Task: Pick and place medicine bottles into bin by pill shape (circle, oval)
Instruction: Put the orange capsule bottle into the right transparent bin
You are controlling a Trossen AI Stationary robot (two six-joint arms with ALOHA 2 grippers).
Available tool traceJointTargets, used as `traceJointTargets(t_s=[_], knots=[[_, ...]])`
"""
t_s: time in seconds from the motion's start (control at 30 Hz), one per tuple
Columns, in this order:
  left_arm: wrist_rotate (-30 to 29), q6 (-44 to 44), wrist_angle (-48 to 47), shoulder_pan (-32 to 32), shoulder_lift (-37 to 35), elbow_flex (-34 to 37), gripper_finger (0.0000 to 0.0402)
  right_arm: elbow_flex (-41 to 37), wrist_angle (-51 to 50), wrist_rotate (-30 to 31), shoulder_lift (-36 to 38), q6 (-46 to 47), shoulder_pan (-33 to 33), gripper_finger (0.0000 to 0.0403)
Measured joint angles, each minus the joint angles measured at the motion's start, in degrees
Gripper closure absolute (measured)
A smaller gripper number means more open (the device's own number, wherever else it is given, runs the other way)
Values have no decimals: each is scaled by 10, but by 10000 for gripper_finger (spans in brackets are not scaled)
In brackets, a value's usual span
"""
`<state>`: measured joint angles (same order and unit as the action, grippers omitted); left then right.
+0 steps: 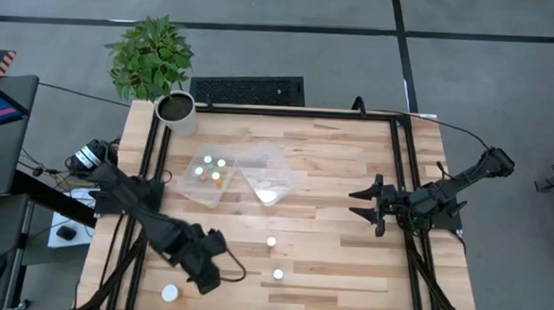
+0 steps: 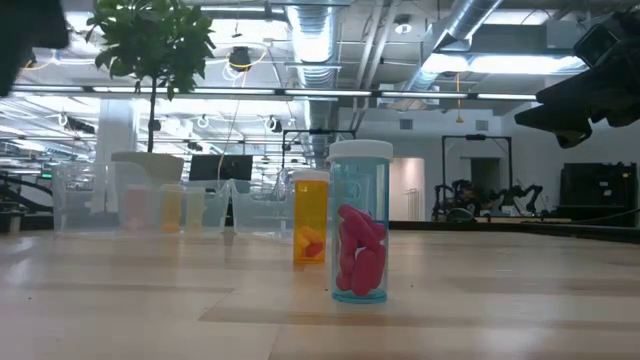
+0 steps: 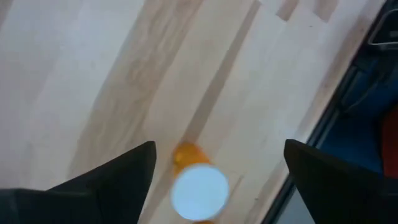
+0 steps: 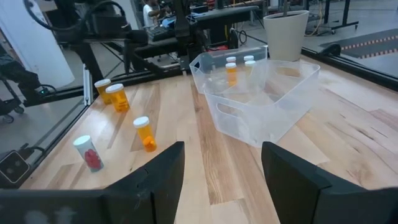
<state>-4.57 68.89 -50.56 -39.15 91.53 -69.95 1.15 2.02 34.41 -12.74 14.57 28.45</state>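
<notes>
My left gripper [image 1: 206, 273] is open near the table's near left corner. In the left wrist view its fingers stand apart on either side of an orange bottle with a white cap [image 3: 199, 190], above it and not touching. The arm hides that bottle in the high view. A wide-capped bottle [image 1: 170, 292] stands beside the arm. An orange bottle [image 1: 271, 241] and a clear bottle with pink pills [image 1: 277, 275] stand upright mid-table, and both also show in the low view [image 2: 310, 215] [image 2: 360, 225]. My right gripper [image 1: 365, 205] is open and empty at the table's right.
Two clear bins sit side by side at the table's middle far part; the left one [image 1: 191, 190] holds several bottles, and the right one [image 1: 285, 174] looks nearly empty. A white pot with a green plant [image 1: 177, 112] stands at the far left corner.
</notes>
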Motion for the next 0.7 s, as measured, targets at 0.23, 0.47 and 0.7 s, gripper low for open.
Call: traceJointTargets(t_s=[0.23,0.47,0.7], knots=[[-23,79,-11,-48,10,0,49,0,0,0,0,4,0,177],[-17,101,-31,-72,40,0,49,0,0,0,0,4,0,177],[2,88,-29,-72,62,2,49,0,0,0,0,5,0,177]])
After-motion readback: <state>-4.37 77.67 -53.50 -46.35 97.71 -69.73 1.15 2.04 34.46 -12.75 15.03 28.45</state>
